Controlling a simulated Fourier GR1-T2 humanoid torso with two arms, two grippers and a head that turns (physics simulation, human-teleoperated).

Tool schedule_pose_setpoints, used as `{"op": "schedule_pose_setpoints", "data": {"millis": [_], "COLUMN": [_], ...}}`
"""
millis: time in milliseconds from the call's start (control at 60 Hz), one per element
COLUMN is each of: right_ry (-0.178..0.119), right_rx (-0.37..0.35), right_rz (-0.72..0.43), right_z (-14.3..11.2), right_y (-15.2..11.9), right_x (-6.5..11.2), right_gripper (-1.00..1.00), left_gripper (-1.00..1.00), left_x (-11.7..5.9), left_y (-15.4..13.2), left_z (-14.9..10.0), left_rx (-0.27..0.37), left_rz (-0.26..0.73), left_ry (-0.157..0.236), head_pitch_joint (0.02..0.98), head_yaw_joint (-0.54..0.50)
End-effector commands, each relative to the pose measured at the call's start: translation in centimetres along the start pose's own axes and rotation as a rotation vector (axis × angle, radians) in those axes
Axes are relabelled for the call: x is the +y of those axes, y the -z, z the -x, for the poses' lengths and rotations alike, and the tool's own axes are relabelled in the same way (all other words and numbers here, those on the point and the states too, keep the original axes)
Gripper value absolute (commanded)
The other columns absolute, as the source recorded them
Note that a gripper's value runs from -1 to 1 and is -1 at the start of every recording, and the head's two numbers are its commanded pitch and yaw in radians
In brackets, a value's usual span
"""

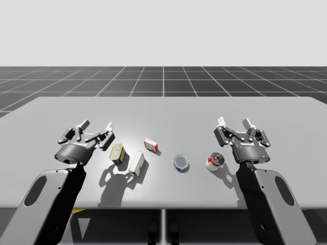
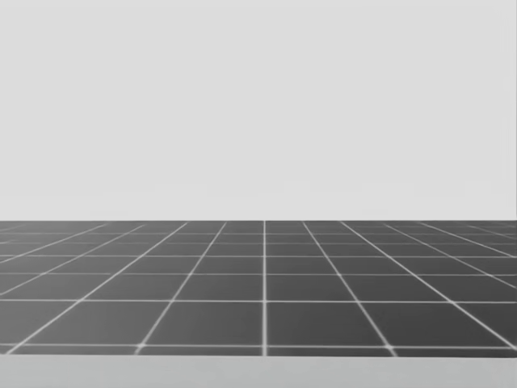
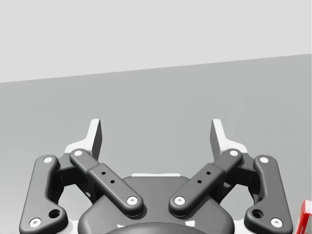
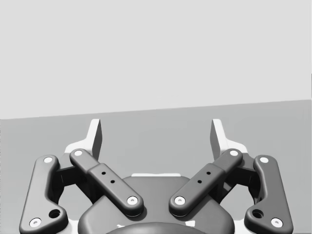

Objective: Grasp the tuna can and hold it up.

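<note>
Tuna can [image 1: 181, 163], a low round tin with a silvery top and a blue wall, is seen in the high view lying flat on the grey table [image 1: 168, 109], about midway between the two arms and towards the near edge. It is touched by neither gripper and stands well apart from both.

To its right, near but not touching, a red and white round can [image 1: 215, 162] is seen tilted, close beside the right arm's wrist. To its left and a little further back a small red and white box [image 1: 150, 145] is placed. Further left a white oblong box [image 1: 136, 164] lies, and just beside that a yellow-green can [image 1: 118, 153], near the left hand.

The left gripper [image 1: 96, 125] is held above the table at the left end of the row, its fingers spread wide with nothing between them. In the left wrist view the left gripper [image 3: 156, 134] is shown wide apart over bare table, and a red and white sliver [image 3: 305, 217] is seen beside it; which box this is cannot be told.

The right gripper [image 1: 234, 123] is likewise spread wide and grips nothing, behind the red and white round can. The same wide spread of the right gripper [image 4: 156, 134] is shown in the right wrist view, with bare table ahead.

In the head view a dark gridded floor [image 2: 265, 287] is seen under a pale backdrop
</note>
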Motion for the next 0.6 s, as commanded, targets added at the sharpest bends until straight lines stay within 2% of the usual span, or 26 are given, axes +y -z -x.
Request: {"op": "schedule_pose_setpoints", "data": {"millis": [17,50,83,133,167,283,600], "right_ry": [0.021,0.007,0.021,0.022,0.034,0.03,0.023], "right_rx": [0.015,0.011,0.013,0.014,0.025,0.023,0.021], "right_rz": [0.014,0.018,0.012,0.017,-0.003,-0.003,0.002], "right_z": [0.08,0.07,-0.03,-0.07,-0.15,-0.18,-0.29], "right_y": [-0.15,-0.13,-0.04,0.02,0.03,0.01,0.01], "right_x": [0.08,0.03,-0.04,-0.08,-0.2,-0.16,-0.19], "right_gripper": [-1.0,-1.0,-1.0,-1.0,-1.0,-1.0,-1.0], "left_gripper": [-1.0,-1.0,-1.0,-1.0,-1.0,-1.0,-1.0], "left_x": [0.0,0.01,0.01,0.02,0.04,0.04,0.16], "left_y": [0.02,0.02,0.02,0.02,0.02,0.01,0.12], "left_z": [0.06,0.07,0.07,0.07,0.08,0.1,0.16], "left_rx": [0.002,0.001,0.001,0.001,0.001,0.001,0.0], "left_rz": [-0.003,-0.003,-0.003,-0.003,-0.004,-0.004,-0.006], "left_ry": [0.002,0.002,0.002,0.002,0.002,0.003,0.009], "head_pitch_joint": [0.075,0.078,0.088,0.098,0.121,0.201,0.547], "head_yaw_joint": [0.01,0.01,0.01,0.01,0.01,0.01,0.0]}}
